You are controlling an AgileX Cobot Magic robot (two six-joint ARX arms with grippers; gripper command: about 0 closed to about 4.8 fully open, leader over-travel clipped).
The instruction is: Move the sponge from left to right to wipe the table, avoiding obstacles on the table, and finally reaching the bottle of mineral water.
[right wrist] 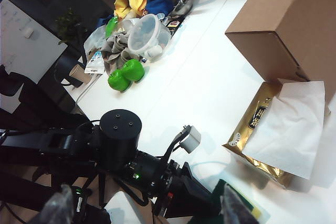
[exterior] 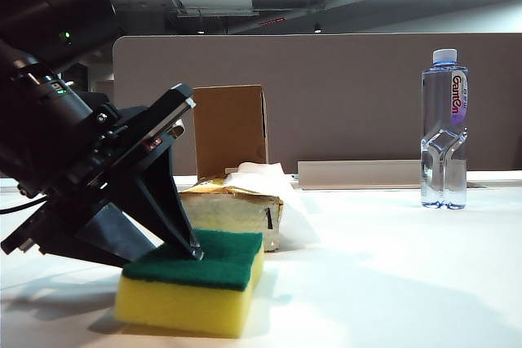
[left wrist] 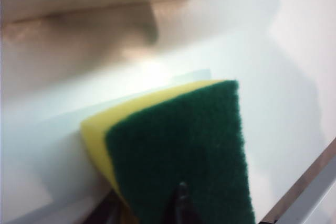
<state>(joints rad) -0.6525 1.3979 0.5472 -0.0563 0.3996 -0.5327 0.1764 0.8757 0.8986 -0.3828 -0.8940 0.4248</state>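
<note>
Exterior – left hand (exterior: pixel 189 244): low at left of view, fingertip pressed on the green top of the sponge (exterior: pixel 194 281); one finger seen, so can't tell from here if it grips.
Exterior – sponge: flat on the counter (exterior: pixel 391 266), green side up, near front.
Exterior – obstacles: tissue pack (exterior: pixel 236 205) just behind sponge, cardboard box (exterior: pixel 230 129) behind that; bottle of mineral water (exterior: pixel 444 128) well apart at far right.
Exterior – risk: straight push right w/ slight drift back clips the tissue pack.
Left wrist – sponge (left wrist: pixel 184 150): at lower middle of view, fingers barely seen at edge; grip state can't tell.
Left wrist – risk: if hold is loose, sponge slips out mid-wipe.
Right wrist – right hand (right wrist: pixel 142 209): fingers spread wide, empty, hovering above the scene.
Right wrist – risk: tissue pack (right wrist: pixel 252 129) and box (right wrist: pixel 283 19) sit close together, little room to pass between.
</note>
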